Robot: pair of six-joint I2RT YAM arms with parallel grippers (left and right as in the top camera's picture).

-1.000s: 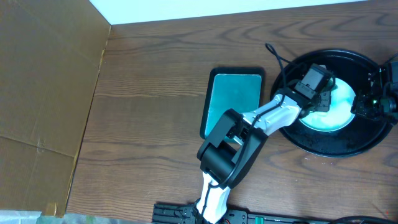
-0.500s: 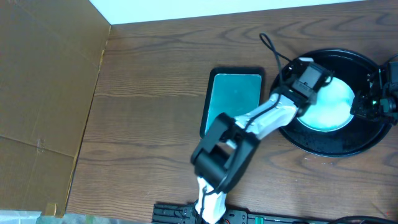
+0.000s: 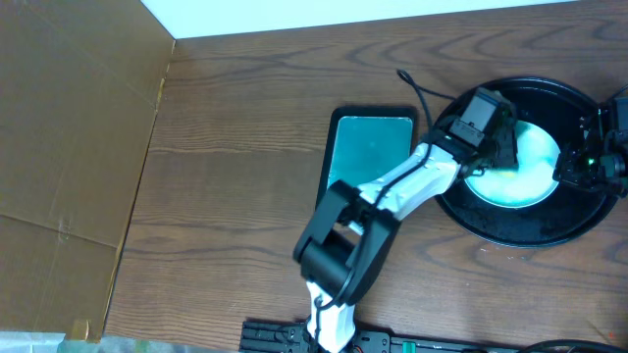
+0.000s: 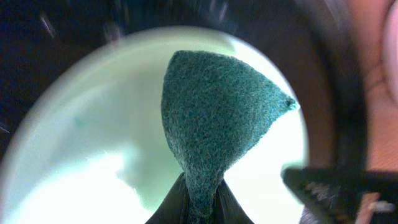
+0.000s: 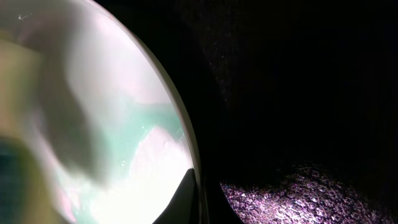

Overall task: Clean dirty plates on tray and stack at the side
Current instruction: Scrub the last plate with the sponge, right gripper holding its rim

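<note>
ROBOT SCRUBS PLATE: The left pincer (image 4: 199, 198) is pinching a teal-green scouring pad (image 4: 217, 124) by its narrow end and holding it spread over a white plate (image 3: 535, 157). The plate is sitting at the centre of the round black tray (image 3: 510, 233) on the table (image 3: 235, 176). At the tray's right edge, the right pincer (image 5: 198, 202) is closing narrowly on the plate's rim, apparently steadying it. The scrubbing step looks to be under way. A pale teal film is showing on the plate in the right wrist view, so the wipe is probably unfinished. Whether more plates are lying beneath cannot be told. The next move is likely calling for further passes over that film. The plate would then need lifting off the tray to a stacking spot beside it.
</note>
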